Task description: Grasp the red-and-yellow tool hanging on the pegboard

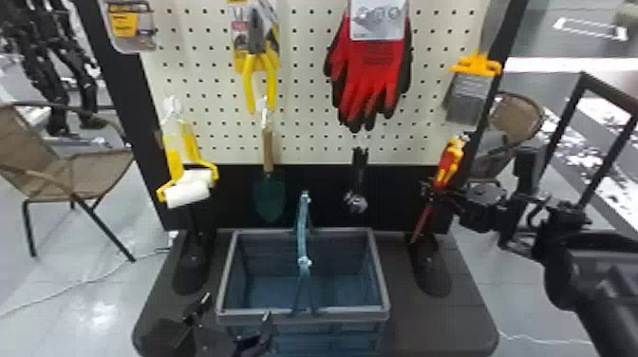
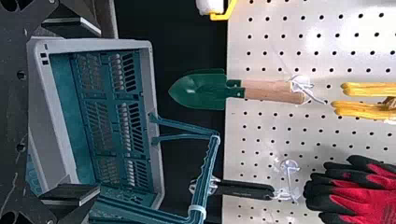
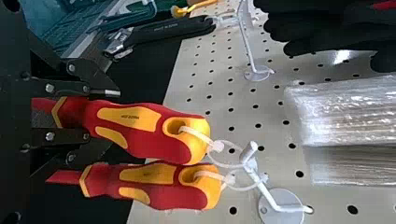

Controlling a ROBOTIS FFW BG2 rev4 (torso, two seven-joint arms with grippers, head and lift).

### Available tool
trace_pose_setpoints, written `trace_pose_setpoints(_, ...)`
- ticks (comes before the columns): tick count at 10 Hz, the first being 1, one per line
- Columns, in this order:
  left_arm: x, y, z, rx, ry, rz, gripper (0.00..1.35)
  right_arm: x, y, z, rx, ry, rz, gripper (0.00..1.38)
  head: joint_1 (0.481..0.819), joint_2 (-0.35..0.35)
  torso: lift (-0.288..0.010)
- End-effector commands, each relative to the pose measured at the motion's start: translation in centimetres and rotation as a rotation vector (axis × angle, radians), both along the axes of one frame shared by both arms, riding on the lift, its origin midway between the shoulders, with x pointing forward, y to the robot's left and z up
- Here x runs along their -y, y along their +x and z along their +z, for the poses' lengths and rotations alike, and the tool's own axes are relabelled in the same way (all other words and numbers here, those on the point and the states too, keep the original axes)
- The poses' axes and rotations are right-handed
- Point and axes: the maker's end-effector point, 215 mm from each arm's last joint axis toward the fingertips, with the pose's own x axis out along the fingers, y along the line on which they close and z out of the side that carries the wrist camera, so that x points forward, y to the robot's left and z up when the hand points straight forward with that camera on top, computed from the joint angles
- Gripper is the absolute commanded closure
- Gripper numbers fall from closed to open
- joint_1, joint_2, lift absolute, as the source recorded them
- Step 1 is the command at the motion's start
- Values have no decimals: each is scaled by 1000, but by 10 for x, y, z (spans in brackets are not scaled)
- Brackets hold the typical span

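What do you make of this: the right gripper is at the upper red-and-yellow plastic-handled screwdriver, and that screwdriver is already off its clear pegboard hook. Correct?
Not quite. The right gripper is at the red-and-yellow screwdriver, but the tool is not off. Its white loop is tied over the clear hook on the cream pegboard, as the right wrist view shows.

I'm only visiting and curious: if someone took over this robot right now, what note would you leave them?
Right gripper: shut on one red-and-yellow tool, at the pegboard's right edge; the tool's loop is on its hook.
Left gripper: open, parked low at the basket.
Done: the grasp, apparently.
Left: check the hold; mind the twin tool hanging beside it.
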Motion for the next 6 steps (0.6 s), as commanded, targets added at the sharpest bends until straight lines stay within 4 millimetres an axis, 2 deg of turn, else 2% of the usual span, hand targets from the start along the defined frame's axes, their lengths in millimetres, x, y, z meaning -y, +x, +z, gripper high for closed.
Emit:
trace_pose_setpoints(1, -1, 0, 0, 0, 2, 0, 130, 1, -1, -1, -2, 1, -4, 1286, 549, 0, -100)
trace_pose_setpoints(6, 1, -1, -2, -5, 1, -3, 130, 3, -1, -2, -3, 10, -10, 1286, 549, 0, -100)
